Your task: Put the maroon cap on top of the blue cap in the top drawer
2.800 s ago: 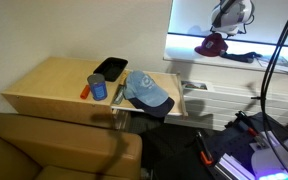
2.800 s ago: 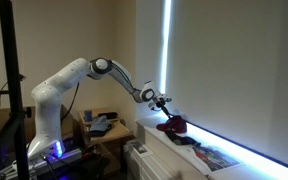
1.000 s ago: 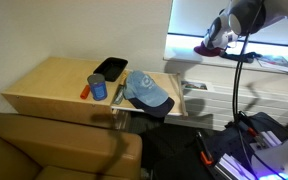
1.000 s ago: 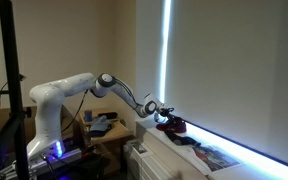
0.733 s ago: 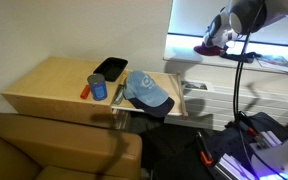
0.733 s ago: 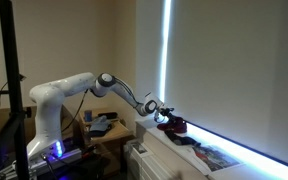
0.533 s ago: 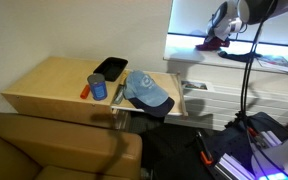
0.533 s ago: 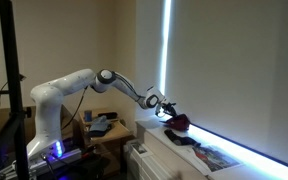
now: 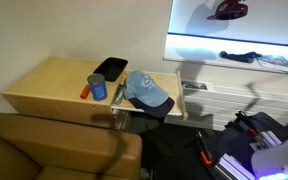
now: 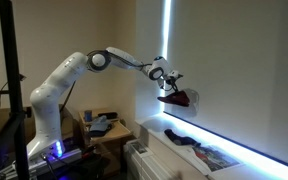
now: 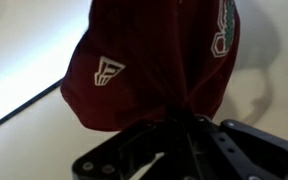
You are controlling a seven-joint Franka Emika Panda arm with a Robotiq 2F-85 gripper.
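Observation:
The maroon cap (image 10: pixel 178 97) hangs in the air well above the window sill, and my gripper (image 10: pixel 168 82) is shut on its upper edge. In an exterior view the maroon cap (image 9: pixel 227 11) shows at the top edge of the picture, the gripper itself out of frame. In the wrist view the maroon cap (image 11: pixel 154 55) fills the upper picture and my gripper (image 11: pixel 184 122) is pinched on its dark fabric. The blue cap (image 9: pixel 147 93) lies in the pulled-out top drawer (image 9: pixel 175 88) of the tan cabinet, far below and to the left.
On the cabinet top stand a black tray (image 9: pixel 110 68), a small blue can (image 9: pixel 98 88) and an orange object (image 9: pixel 85 92). Dark items (image 9: pixel 240 55) lie on the lit window sill. A brown sofa (image 9: pixel 54 150) fills the front.
The gripper closed on the maroon cap at the window sill, then the arm lifted it high above the sill. The blue cap and drawer have not moved.

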